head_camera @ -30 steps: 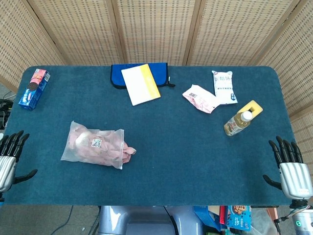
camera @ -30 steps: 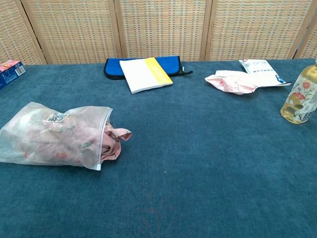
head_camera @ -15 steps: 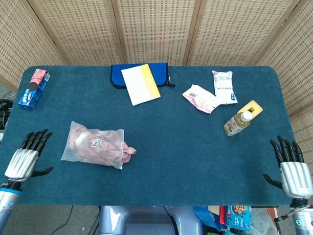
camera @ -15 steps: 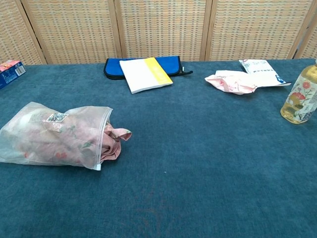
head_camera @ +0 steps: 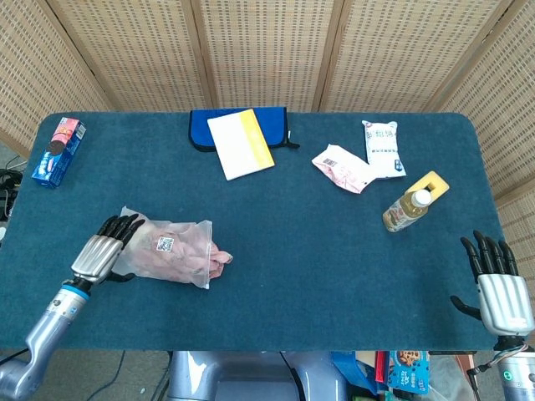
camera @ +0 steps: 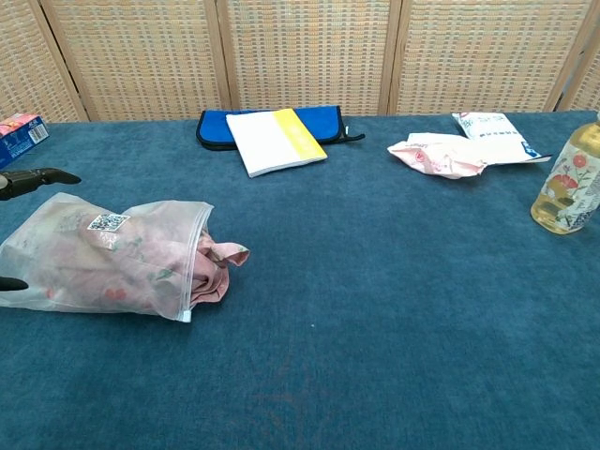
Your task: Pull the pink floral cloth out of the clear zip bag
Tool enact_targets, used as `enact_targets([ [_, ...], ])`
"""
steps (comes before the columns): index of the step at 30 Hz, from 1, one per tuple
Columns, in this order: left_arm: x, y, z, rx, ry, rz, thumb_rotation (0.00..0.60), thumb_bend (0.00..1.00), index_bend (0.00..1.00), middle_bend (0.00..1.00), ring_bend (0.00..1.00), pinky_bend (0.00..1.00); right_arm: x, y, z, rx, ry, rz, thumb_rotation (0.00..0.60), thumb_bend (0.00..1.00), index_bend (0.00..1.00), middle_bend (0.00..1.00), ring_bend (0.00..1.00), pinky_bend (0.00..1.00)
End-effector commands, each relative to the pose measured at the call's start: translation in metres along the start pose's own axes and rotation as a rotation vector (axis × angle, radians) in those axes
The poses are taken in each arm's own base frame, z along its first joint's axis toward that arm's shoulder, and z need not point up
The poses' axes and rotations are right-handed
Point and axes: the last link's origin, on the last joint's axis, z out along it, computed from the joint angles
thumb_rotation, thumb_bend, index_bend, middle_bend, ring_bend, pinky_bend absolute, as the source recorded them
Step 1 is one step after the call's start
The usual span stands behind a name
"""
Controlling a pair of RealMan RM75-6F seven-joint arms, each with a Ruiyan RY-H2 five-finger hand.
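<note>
The clear zip bag (head_camera: pixel 163 249) (camera: pixel 94 258) lies on the left part of the blue table, its mouth facing right. The pink floral cloth (head_camera: pixel 219 254) (camera: pixel 217 262) fills it and bulges out of the open mouth. My left hand (head_camera: pixel 102 250) is open with fingers spread, right at the bag's closed left end; whether it touches is unclear. In the chest view only its dark fingertips (camera: pixel 37 176) show at the left edge. My right hand (head_camera: pixel 500 288) is open, fingers spread, at the table's front right corner, far from the bag.
A blue pouch (head_camera: pixel 201 127) with a white and yellow booklet (head_camera: pixel 241 143) lies at the back. Two snack packets (head_camera: pixel 341 167) (head_camera: pixel 383 149) and a drink bottle (head_camera: pixel 408 209) sit at the right. A blue and pink box (head_camera: pixel 57 150) sits far left.
My left hand has moved from the table's front left edge inward to the right, up to the bag's closed end. The right hand, bag and cloth stay put.
</note>
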Motion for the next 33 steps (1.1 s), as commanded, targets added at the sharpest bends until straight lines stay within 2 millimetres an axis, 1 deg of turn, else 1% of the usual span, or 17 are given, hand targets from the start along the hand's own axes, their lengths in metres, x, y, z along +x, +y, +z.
enact_targets([
  [1,-0.006,0.006,0.012,0.020,-0.036,-0.013,0.600,0.14,0.00,0.00,0.00,0.00,0.000,-0.001,0.000,0.005,-0.002,-0.001,0.600,0.00,0.00,0.00,0.00,0.00],
  [10,-0.016,0.021,0.027,0.028,-0.056,-0.058,0.600,0.15,0.00,0.00,0.00,0.00,-0.001,-0.002,-0.001,0.014,-0.005,-0.003,0.600,0.00,0.00,0.00,0.00,0.00],
  [11,-0.017,0.023,0.029,0.028,-0.055,-0.058,0.600,0.15,0.00,0.00,0.00,0.03,-0.001,-0.002,-0.001,0.014,-0.004,-0.002,0.600,0.00,0.00,0.00,0.00,0.00],
  [12,-0.019,0.025,0.030,0.028,-0.050,-0.062,0.600,0.15,0.00,0.00,0.00,0.08,-0.001,-0.002,-0.001,0.013,-0.004,-0.001,0.600,0.00,0.00,0.00,0.00,0.00],
  [13,-0.020,0.025,0.031,0.029,-0.047,-0.065,0.600,0.15,0.01,0.03,0.03,0.15,-0.001,-0.002,-0.001,0.012,-0.004,0.000,0.600,0.00,0.00,0.00,0.00,0.00],
  [14,-0.022,0.026,0.032,0.030,-0.046,-0.070,0.600,0.15,0.03,0.07,0.06,0.20,-0.001,-0.002,-0.001,0.011,-0.004,0.000,0.600,0.00,0.00,0.00,0.00,0.00],
  [15,-0.024,0.027,0.033,0.032,-0.049,-0.079,0.600,0.15,0.09,0.14,0.12,0.26,-0.001,-0.001,-0.001,0.011,-0.004,0.001,0.600,0.00,0.00,0.00,0.00,0.00],
  [16,-0.027,0.029,0.035,0.034,-0.052,-0.108,0.600,0.15,0.17,0.23,0.19,0.32,-0.001,-0.001,0.000,0.011,-0.005,0.002,0.600,0.00,0.00,0.00,0.00,0.00],
  [17,-0.029,0.031,0.037,0.035,-0.047,-0.140,0.600,0.16,0.24,0.29,0.24,0.36,-0.001,-0.001,-0.001,0.012,-0.007,0.001,0.600,0.00,0.00,0.00,0.00,0.00],
  [18,-0.030,0.032,0.038,0.034,-0.038,-0.148,0.600,0.17,0.33,0.37,0.30,0.41,-0.002,-0.001,-0.001,0.012,-0.007,0.001,0.600,0.00,0.00,0.00,0.00,0.00],
  [21,-0.032,0.032,0.041,0.028,-0.002,-0.192,0.600,0.21,0.50,0.51,0.41,0.49,-0.002,-0.002,-0.001,0.014,-0.007,0.001,0.600,0.00,0.00,0.00,0.00,0.00],
  [22,-0.031,0.032,0.041,0.023,0.014,-0.214,0.600,0.23,0.52,0.53,0.43,0.50,-0.002,-0.002,-0.001,0.014,-0.008,0.001,0.600,0.00,0.00,0.00,0.00,0.00],
  [24,-0.030,0.032,0.041,0.010,0.039,-0.242,0.600,0.27,0.55,0.55,0.44,0.52,-0.002,-0.003,-0.001,0.017,-0.008,0.003,0.600,0.00,0.00,0.00,0.00,0.00],
  [28,-0.022,0.036,0.038,-0.058,0.112,-0.328,0.600,0.29,0.57,0.56,0.45,0.52,0.000,-0.007,-0.001,0.043,-0.007,0.041,0.600,0.00,0.00,0.00,0.00,0.00],
  [30,-0.015,0.041,0.034,-0.121,0.153,-0.398,0.600,0.29,0.59,0.57,0.46,0.52,0.004,-0.007,0.001,0.059,-0.004,0.058,0.600,0.00,0.00,0.00,0.00,0.00],
  [32,0.000,0.050,0.031,-0.206,0.236,-0.462,0.600,0.29,0.60,0.58,0.47,0.52,0.013,-0.011,0.007,0.097,-0.002,0.088,0.600,0.00,0.00,0.00,0.00,0.00],
  [33,0.004,0.054,0.029,-0.239,0.258,-0.475,0.600,0.29,0.60,0.58,0.47,0.53,0.018,-0.014,0.009,0.119,-0.011,0.117,0.600,0.00,0.00,0.00,0.00,0.00],
])
